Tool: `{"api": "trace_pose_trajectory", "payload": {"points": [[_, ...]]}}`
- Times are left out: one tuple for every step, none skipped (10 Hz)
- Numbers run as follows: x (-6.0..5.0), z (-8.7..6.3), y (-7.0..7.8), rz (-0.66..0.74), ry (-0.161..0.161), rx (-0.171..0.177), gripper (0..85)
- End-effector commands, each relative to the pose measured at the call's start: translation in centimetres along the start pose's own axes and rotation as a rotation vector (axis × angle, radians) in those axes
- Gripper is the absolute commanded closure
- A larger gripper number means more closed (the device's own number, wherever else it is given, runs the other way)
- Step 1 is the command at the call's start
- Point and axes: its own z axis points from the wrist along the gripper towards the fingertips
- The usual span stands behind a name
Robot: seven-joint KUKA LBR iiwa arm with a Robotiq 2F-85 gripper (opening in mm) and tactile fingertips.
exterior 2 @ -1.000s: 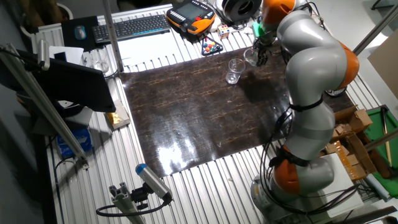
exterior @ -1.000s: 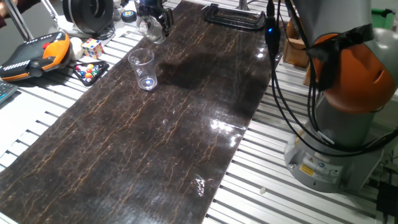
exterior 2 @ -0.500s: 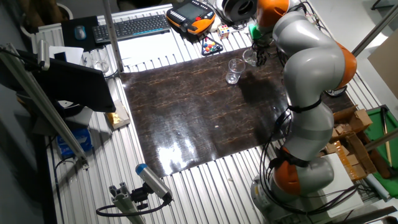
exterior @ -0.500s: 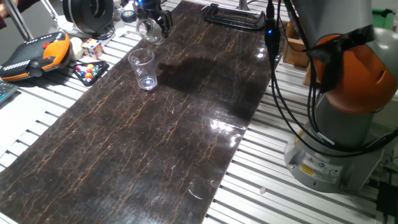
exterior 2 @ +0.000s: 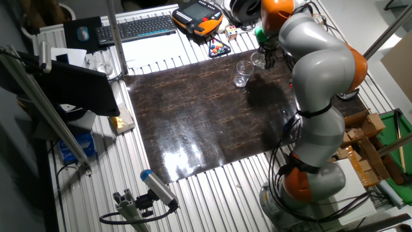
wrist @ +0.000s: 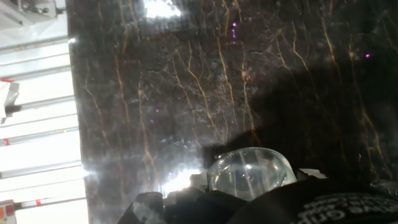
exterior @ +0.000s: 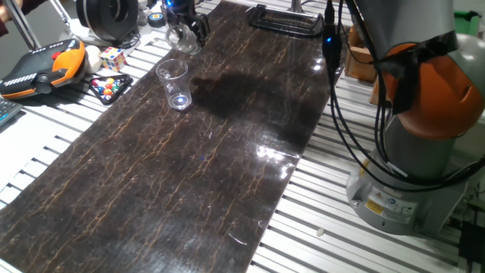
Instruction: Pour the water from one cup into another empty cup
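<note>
The short clear glass (exterior: 181,36) is held in my gripper (exterior: 184,23) at the far end of the dark marble mat (exterior: 197,159); the gripper is shut on it. In the hand view the glass (wrist: 250,173) fills the lower middle between the dark fingers (wrist: 148,207), rim facing the camera. The taller tapered clear cup (exterior: 174,83) stands upright on the mat a little nearer than the held glass. From the other side, the tall cup (exterior 2: 242,73) stands just left of the held glass (exterior 2: 259,60) and gripper (exterior 2: 265,53). Water cannot be made out in either.
Beyond the mat's left edge lie an orange-and-black pendant (exterior: 42,64), a Rubik's cube (exterior: 113,58) and a small tray of coloured balls (exterior: 108,87). A black clamp (exterior: 284,20) lies at the mat's far end. Cables (exterior: 341,91) and the arm's base (exterior: 413,174) stand to the right.
The arm has shifted slightly with the short glass still in the gripper, edging toward the tall cup's side. The tall cup has not moved.
</note>
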Motion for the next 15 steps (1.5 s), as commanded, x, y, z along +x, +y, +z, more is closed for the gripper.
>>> {"api": "trace_pose_trajectory", "payload": {"points": [[-0.13, 0.06, 0.00, -0.006, -0.010, -0.004, 84.3], [-0.26, 0.16, -0.01, -0.014, -0.026, -0.011, 84.3], [-0.36, 0.18, 0.01, -0.021, -0.046, -0.020, 84.3], [-0.45, 0.15, 0.03, -0.030, -0.064, -0.026, 84.3], [-0.50, 0.15, 0.06, -0.037, -0.086, -0.038, 84.3], [-0.53, 0.20, 0.13, -0.042, -0.106, -0.048, 84.3], [-0.53, 0.28, 0.19, -0.043, -0.121, -0.056, 84.3], [-0.52, 0.34, 0.25, -0.039, -0.127, -0.059, 84.3], [-0.55, 0.39, 0.29, -0.036, -0.133, -0.060, 84.3], [-0.58, 0.47, 0.34, -0.036, -0.136, -0.060, 84.3], [-0.59, 0.53, 0.39, -0.036, -0.137, -0.059, 84.3], [-0.56, 0.55, 0.40, -0.036, -0.136, -0.054, 84.3], [-0.49, 0.56, 0.40, -0.038, -0.129, -0.044, 84.3], [-0.48, 0.56, 0.40, -0.043, -0.121, -0.039, 84.3], [-0.48, 0.56, 0.40, -0.056, -0.111, -0.036, 84.3]]}}
